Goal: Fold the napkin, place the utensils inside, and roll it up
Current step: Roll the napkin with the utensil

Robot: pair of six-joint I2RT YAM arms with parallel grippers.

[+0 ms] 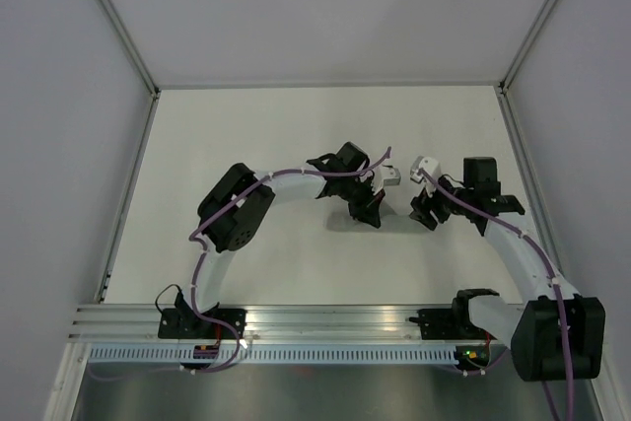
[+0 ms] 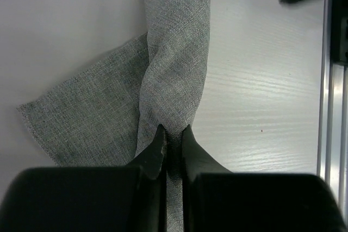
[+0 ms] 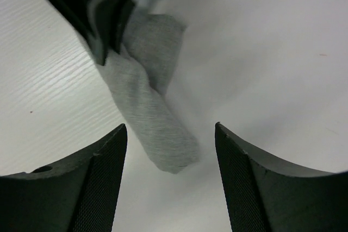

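The grey napkin (image 2: pixel 176 52) lies on the white table as a long rolled, twisted strip, with a loose flap (image 2: pixel 81 123) spread behind it. My left gripper (image 2: pixel 174 127) is shut on the roll, with cloth pinched between its jaws. In the top view the roll (image 1: pixel 394 222) lies between my left gripper (image 1: pixel 367 206) and my right gripper (image 1: pixel 426 212). My right gripper (image 3: pixel 171 125) is open and empty, and the free end of the roll (image 3: pixel 157 129) lies between and just ahead of its fingers. No utensils show.
An aluminium rail (image 1: pixel 325 320) runs along the table's near edge and also shows in the left wrist view (image 2: pixel 331 107). White enclosure walls stand at the left (image 1: pixel 59 145), back and right.
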